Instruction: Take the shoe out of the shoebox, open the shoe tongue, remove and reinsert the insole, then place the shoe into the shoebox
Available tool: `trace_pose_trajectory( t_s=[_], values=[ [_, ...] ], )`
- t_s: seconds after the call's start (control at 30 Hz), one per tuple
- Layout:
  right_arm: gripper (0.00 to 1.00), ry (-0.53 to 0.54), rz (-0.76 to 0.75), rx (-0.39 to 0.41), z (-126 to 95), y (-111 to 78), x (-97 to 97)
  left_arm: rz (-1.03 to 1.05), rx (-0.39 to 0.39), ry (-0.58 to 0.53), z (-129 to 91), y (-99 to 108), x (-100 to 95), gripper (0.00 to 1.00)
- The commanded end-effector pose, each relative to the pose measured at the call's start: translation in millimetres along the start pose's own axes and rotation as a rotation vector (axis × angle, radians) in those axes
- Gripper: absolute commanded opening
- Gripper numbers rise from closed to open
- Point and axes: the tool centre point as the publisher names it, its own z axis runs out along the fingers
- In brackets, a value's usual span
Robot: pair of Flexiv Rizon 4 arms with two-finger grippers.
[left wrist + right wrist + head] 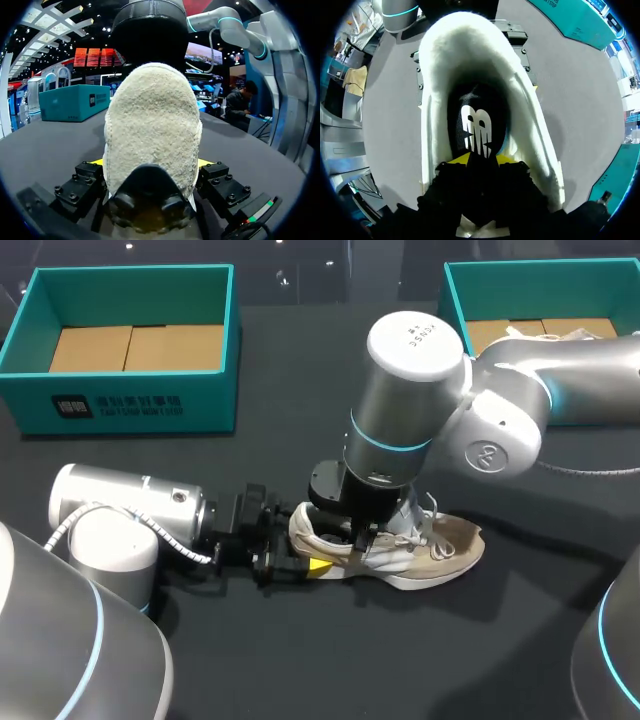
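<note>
1. Shoe [432,548]: beige, upright on its sole on the dark table [300,670], toe toward the right side and heel toward the left. Outside both teal boxes, well apart from the left shoebox [210,400] and the right shoebox [520,290] at the table's far side.
2. Left arm [120,515]: in from the left side, laid low and nearly level over the table, with the wrist pointing along the shoe's length at the heel.
3. Left gripper [150,162]: clamped on the heel from two sides, with a yellow tip [205,163] pressed flush against each flank of the fuzzy heel.
4. Right arm [500,420]: in from the right side, bent at the elbow above the shoe, with the wrist turned straight down over the shoe's opening.
5. Right gripper [481,161]: down inside the shoe's opening, between the padded collar walls, right over the black insole [476,131] with its white mark. Parted or pinching something: cannot tell.
</note>
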Motion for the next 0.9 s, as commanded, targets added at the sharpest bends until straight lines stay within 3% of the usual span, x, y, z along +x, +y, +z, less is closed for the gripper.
trace_pose_trajectory(
  t_s=[0.03,0.27,0.53,0.9],
  values=[
    [0.0,-0.005,0.009,-0.002,37.6,-9.6,18.8,-0.002,0.001,-0.001,-0.3,0.5,-2.0,0.0],
    [0.0,-0.025,0.01,-0.063,22.5,-19.5,15.1,-0.002,0.001,-0.001,-0.3,0.5,-2.0,0.0],
    [0.0,-0.036,-0.013,-0.216,0.5,-34.7,7.6,-0.002,0.001,-0.001,-0.3,0.5,-2.0,0.0],
    [0.0,-0.038,-0.093,-0.352,-19.7,-38.9,-2.5,-0.002,0.001,-0.001,-0.3,0.5,-2.0,0.0]
  ],
)
